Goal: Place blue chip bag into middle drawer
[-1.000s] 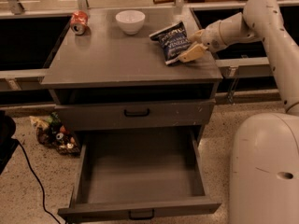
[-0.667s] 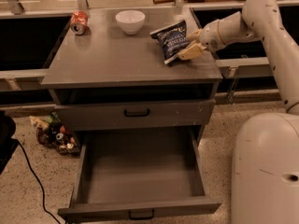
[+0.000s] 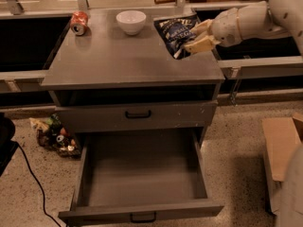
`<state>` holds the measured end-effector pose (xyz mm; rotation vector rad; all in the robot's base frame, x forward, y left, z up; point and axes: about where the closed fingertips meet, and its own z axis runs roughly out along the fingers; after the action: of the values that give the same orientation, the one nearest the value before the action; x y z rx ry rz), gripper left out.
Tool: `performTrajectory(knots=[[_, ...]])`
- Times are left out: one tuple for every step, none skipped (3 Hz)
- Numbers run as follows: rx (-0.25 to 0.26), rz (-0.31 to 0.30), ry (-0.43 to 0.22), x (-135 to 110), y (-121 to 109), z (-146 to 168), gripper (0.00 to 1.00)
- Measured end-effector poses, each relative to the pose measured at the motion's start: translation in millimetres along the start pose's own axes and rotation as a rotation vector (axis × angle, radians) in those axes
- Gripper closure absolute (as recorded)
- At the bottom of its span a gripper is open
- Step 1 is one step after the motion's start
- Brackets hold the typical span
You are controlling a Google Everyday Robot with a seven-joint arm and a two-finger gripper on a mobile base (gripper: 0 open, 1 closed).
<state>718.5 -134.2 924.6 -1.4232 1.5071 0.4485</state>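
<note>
The blue chip bag (image 3: 176, 33), dark navy with white lettering, is at the back right of the cabinet top (image 3: 118, 63), tilted up on its edge. My gripper (image 3: 199, 36) comes in from the right and its two tan fingers (image 3: 201, 27) are closed on the bag's right side. The middle drawer (image 3: 142, 178) is pulled fully open below, with a bare grey floor and a small black handle on its front.
A red can (image 3: 79, 22) lies at the back left of the top and a white bowl (image 3: 131, 21) stands at the back middle. The upper drawer (image 3: 138, 113) is closed. Litter (image 3: 54, 136) lies on the floor at the left, a cardboard box (image 3: 279, 145) at the right.
My gripper has moved up and back a little with the chip bag in it; the bag now stands higher and more tilted than before.
</note>
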Motion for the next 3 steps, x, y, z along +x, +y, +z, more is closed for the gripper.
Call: performTrajectory(knots=[[-0.084,-0.083,-0.063,-25.1,40.4,-17.8,1.0],[-0.084,-0.083,-0.063,-25.1,40.4,-17.8,1.0],[-0.171,-0.134,-0.066,-33.7,65.5,-6.3,1.0]])
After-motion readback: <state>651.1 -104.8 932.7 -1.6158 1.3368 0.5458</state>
